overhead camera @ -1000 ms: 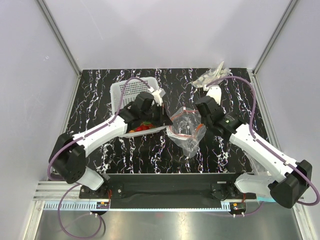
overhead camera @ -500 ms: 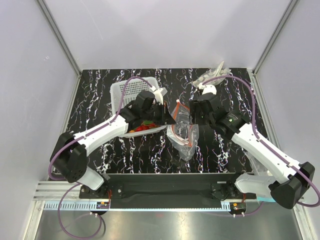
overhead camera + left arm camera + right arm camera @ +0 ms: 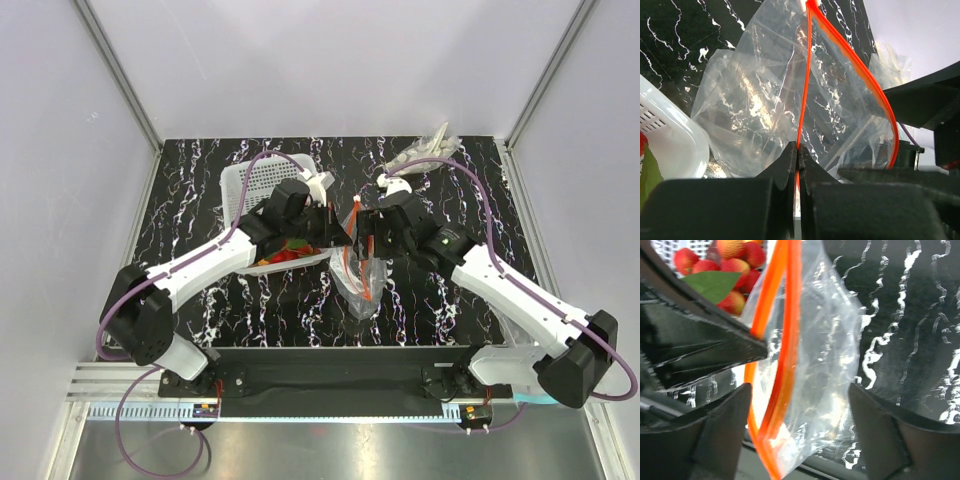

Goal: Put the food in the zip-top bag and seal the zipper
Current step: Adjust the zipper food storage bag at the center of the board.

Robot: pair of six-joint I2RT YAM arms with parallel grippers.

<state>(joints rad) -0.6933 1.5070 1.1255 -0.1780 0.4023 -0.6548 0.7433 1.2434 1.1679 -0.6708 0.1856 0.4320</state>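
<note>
1. Pinching one orange lip of the zipper (image 3: 807, 75): the left gripper (image 3: 798, 150) is clamped shut on it, just right of the white basket (image 3: 255, 180).
2. The right gripper (image 3: 800, 432) has its fingers (image 3: 715, 435) spread wide. They straddle the mouth and grip nothing.
3. The zip-top bag (image 3: 760, 95) hangs lifted beside the basket's right end, with its body drooping below the strip.
4. Handling: the film looks thin, light, floppy and probably slippery, and likely collapses unless held. Only the zipper strip has any stiffness, so take the free lip opposite the left gripper's hold.
5. Orientation: the two lips share one corner and bow apart, so the mouth is partly open. The strip's long axis runs up-down from the held point. Which way the mouth faces relative to the basket I cannot tell.
6. The food (image 3: 742, 255) sits in the basket; none shows in the bag.
</note>
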